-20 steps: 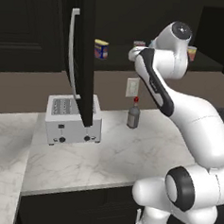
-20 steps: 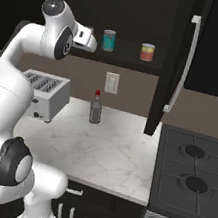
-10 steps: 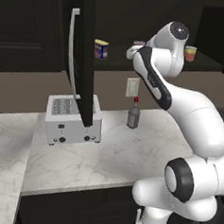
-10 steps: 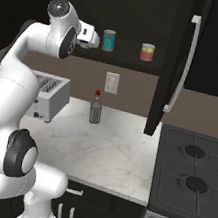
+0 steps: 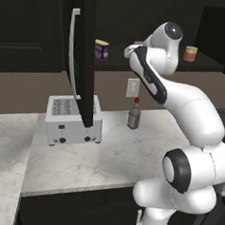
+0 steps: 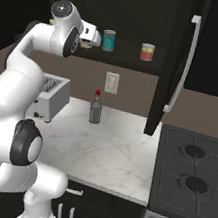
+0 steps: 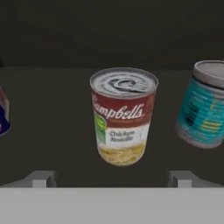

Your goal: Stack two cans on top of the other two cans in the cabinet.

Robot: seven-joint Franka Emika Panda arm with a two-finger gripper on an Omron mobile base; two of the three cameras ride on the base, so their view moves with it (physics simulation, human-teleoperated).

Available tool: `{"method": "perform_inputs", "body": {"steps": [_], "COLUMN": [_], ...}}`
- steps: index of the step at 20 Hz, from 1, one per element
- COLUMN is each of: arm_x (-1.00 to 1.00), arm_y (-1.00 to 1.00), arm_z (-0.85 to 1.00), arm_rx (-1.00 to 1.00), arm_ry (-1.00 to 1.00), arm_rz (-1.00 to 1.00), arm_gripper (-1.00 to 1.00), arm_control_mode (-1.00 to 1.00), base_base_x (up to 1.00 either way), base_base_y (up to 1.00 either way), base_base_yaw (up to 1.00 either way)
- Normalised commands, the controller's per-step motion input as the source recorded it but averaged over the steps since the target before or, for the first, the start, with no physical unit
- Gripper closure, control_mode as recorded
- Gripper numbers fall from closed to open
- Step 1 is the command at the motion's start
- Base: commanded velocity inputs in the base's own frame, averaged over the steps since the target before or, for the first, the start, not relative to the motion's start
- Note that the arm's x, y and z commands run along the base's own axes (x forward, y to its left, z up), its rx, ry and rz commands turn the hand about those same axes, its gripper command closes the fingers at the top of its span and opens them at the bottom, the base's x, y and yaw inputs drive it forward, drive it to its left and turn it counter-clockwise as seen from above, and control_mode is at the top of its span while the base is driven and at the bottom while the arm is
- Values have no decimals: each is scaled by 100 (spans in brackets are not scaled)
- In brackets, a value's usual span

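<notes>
1. Tin-walled and rigid, the soup can (image 7: 124, 116) with its red, white and yellow label stands upright on the cabinet shelf (image 7: 61, 131), centred straight ahead of the end effector (image 7: 111, 178). I judge it light to moderate in weight, stiff enough not to dent, with a smooth paper label that could slip under a weak pinch.
2. The best hold looks to be across the mid-body, pads on opposite sides of the label, well below the silvery lid rim, so the base remains free for setting down.
3. The end effector is spread wide and holds nothing; its two light grey tips flank the can's width with room on both sides.
4. The teal-blue can (image 7: 205, 105) stands near on one side, apart from the soup can; a blue-banded yellow can (image 5: 101, 49) sits at the far end of the shelf and a red-orange can (image 6: 147, 52) at the other.
5. The open cabinet door (image 5: 82, 60) with its curved silver bar handle (image 5: 73, 54) hangs over the toaster (image 5: 74, 120); a swing toward that side risks its edge.
6. Headroom above the squat cans, under the dark cabinet interior, cannot be judged.
</notes>
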Motion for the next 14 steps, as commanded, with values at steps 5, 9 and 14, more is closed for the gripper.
{"method": "perform_inputs", "body": {"steps": [5, 9, 14], "arm_x": [17, 16, 23], "arm_y": [0, 0, 0], "arm_z": [0, 0, -2], "arm_rx": [0, 0, 0], "arm_ry": [0, 0, 0], "arm_rz": [0, 0, 0], "arm_gripper": [-100, -100, -100], "arm_control_mode": [-100, -100, -100], "base_base_x": [0, 0, 0], "base_base_y": [0, 0, 0], "base_base_yaw": [0, 0, 0]}}
